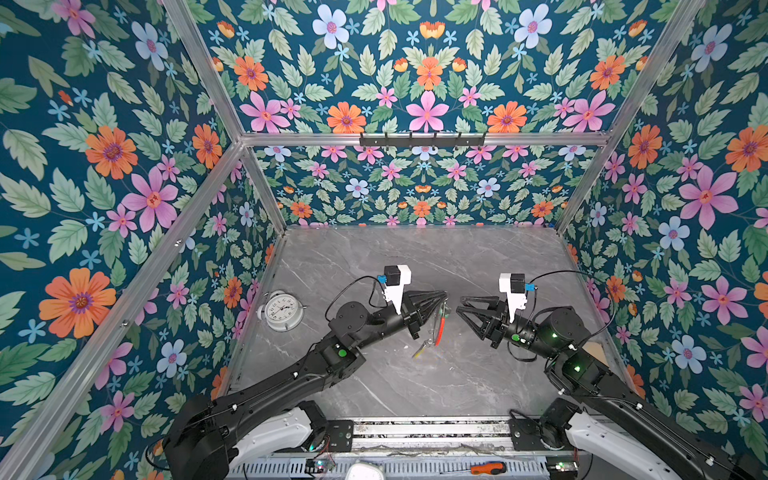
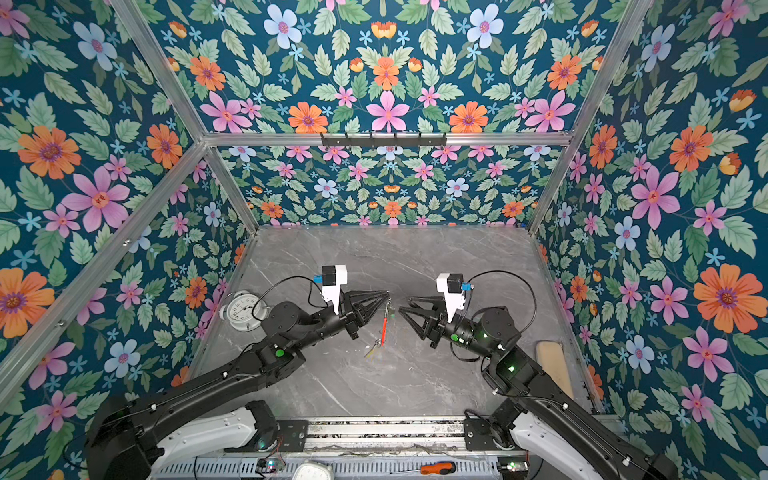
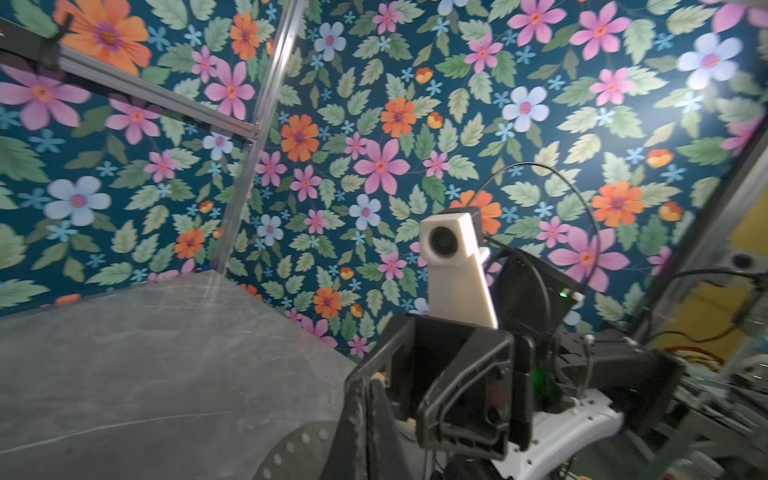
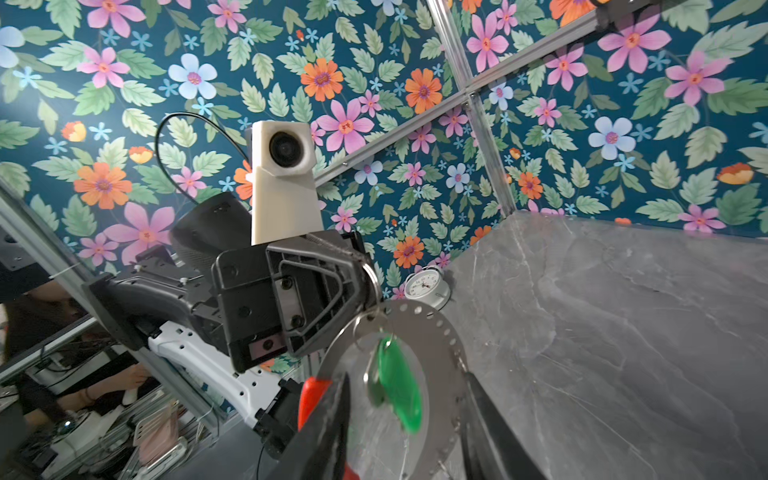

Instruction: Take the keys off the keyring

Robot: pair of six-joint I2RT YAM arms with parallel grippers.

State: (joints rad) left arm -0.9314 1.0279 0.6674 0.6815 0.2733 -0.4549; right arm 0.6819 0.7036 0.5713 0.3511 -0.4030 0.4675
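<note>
The keyring (image 4: 446, 332), a grey loop with a red-headed key (image 4: 311, 392), hangs from my left gripper (image 1: 444, 296), which is shut on it at its top. In both top views it shows edge-on (image 2: 383, 328), above the tabletop. A green-headed key (image 4: 397, 395) dangles inside the loop. A yellowish key (image 1: 419, 351) hangs at the loop's low end. My right gripper (image 1: 460, 304) is open, just right of the ring. In the right wrist view its fingers (image 4: 328, 428) stand either side of the green key without touching it. The left wrist view shows shut jaws (image 3: 367, 378).
A white round alarm clock (image 1: 282, 311) stands at the left edge of the grey marble tabletop (image 1: 374, 257). An orange-handled screwdriver (image 1: 488, 468) lies on the front rail below the table. A beige flat object (image 2: 552, 365) lies at the right edge. Floral walls close in three sides.
</note>
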